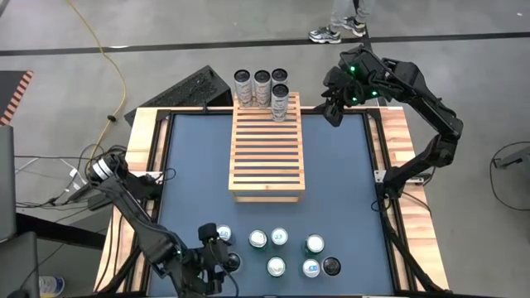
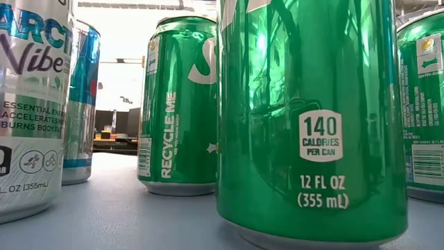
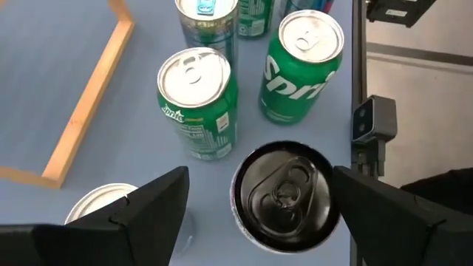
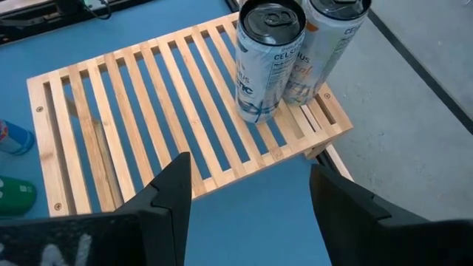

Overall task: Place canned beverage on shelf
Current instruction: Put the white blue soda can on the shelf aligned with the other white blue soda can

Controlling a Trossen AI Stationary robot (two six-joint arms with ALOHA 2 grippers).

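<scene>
Cans are what I see first, a loose group standing upright on the blue table [image 1: 348, 182] at its near edge, going from left to right. The left gripper [image 1: 217, 258] hangs low at the left end of this group with its fingers spread wide apart and nothing between them; in its wrist view a black-topped can [image 3: 287, 193] stands on the table just under the gap, and a silver-topped can [image 3: 100, 203] shows beside one finger. Next to these come two green Sprite cans [image 3: 198, 100], a little apart from each other; on them in the low view I read "RECYCLE ME", "140 CALORIES PER CAN" and "12 FL OZ (355 mL)". On the leftmost can [image 2: 31, 104] of the low view the word "Vibe" is readable. The shelf [image 1: 267, 153] lies in the middle of the table, its long side running away from the group, and it holds four tall cans [image 1: 263, 89] only at its far end, three in a row and one in front of them; the nearest one carries the word "CELSIUS" [image 4: 267, 59]. The right gripper [image 1: 335, 103] hovers to the right of this far end, above the table corner, fingers apart and holding nothing.
</scene>
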